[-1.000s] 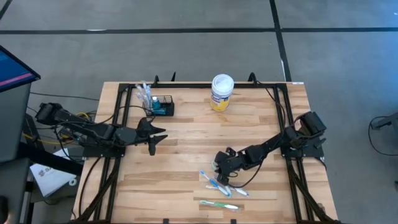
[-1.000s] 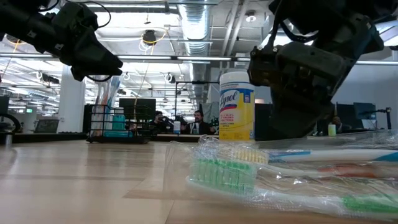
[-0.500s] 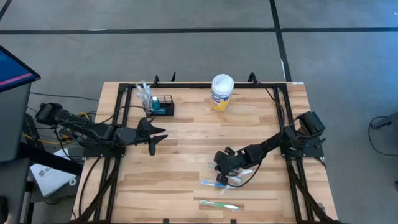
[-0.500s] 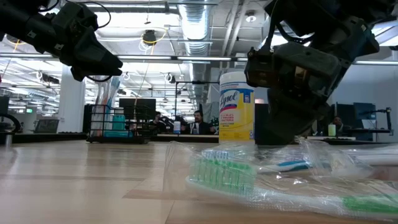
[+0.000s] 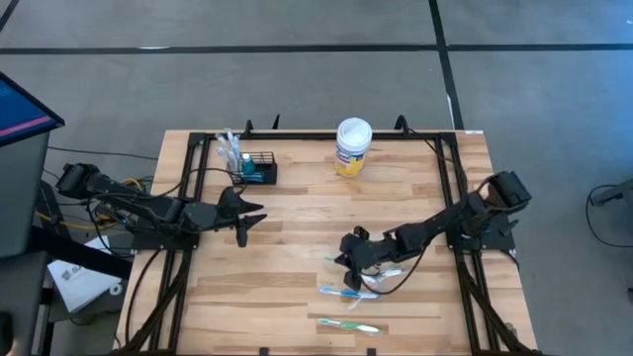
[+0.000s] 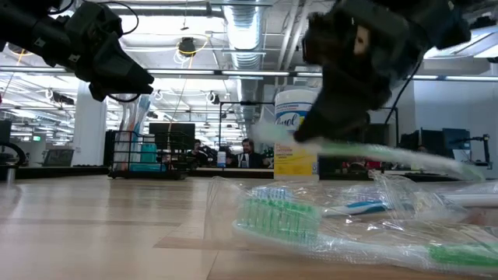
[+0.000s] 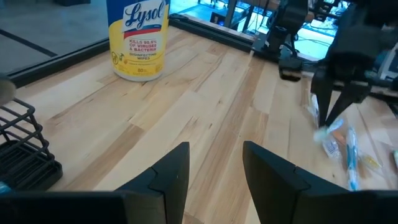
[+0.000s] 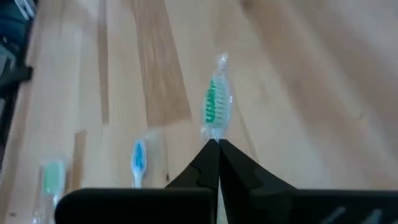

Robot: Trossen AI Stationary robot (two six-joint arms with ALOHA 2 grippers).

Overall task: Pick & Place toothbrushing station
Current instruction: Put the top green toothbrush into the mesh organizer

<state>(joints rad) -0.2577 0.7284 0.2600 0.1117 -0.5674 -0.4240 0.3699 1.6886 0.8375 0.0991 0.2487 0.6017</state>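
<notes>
Nearest, wrapped green-bristled toothbrushes (image 5: 348, 325) lie on the wooden surface (image 5: 297, 227). Above them, the right pincer (image 5: 348, 263) is clamped on a wrapped green toothbrush (image 8: 216, 107). Left pincer (image 5: 244, 229) hovers apart. Black wire-mesh basket (image 5: 253, 168) sits far-left.

Both arms are matte black, jointed, with thin black cables looping alongside. Behind each pair of jaws, the fingers (image 7: 168, 177) are dark, angular wedges.

Even overhead light, bright, soft short shadows under both arms. Low view: ceiling strip lights (image 6: 233, 74) glare, wrapped toothbrush (image 6: 311, 222) up close is soft, right gripper (image 6: 342, 117) motion-blurred. Right wrist view soft throughout. Left wrist view sharp near, blurred far.
</notes>
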